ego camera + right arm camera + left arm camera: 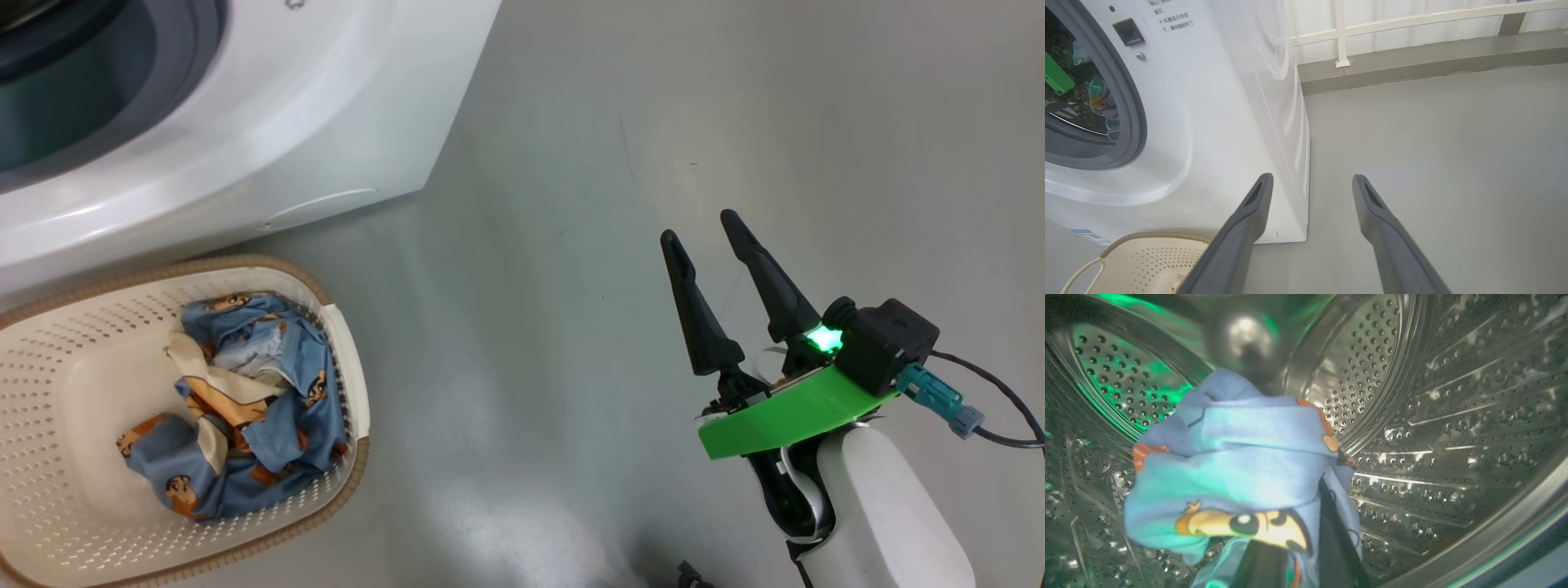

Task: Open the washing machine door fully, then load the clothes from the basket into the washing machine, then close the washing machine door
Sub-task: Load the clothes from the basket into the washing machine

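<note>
Right gripper (700, 227) hangs over bare grey floor (571, 122), jaws spread wide, nothing between them. A green bracket (784, 416) sits at its wrist with a small light lit. It is well apart from the basket.

The basket (353, 408) stands on the floor just in front of the washing machine (286, 122), near the machine's front right bottom corner. I see its brown rim close to the white front panel but cannot tell if they touch. The clothes (245, 392) are bunched in a heap against the basket's right wall, blue with orange figures and a cream strip on top. The left part of the basket's bottom is bare.

On the machine's front, the grey rubber ring (1137, 114) shows around an open mouth.

Left gripper (1306, 555) is inside the steel drum (1453, 416). Its dark fingers (1333, 539) stand close together under a garment (1229, 465), which I read as clamped between them. The tips are covered by cloth. The garment is held up off the perforated drum wall and droops over both fingers, light blue with an orange figure.

Beyond the machine's side, a white railing (1341, 32) runs along the floor's far edge.
</note>
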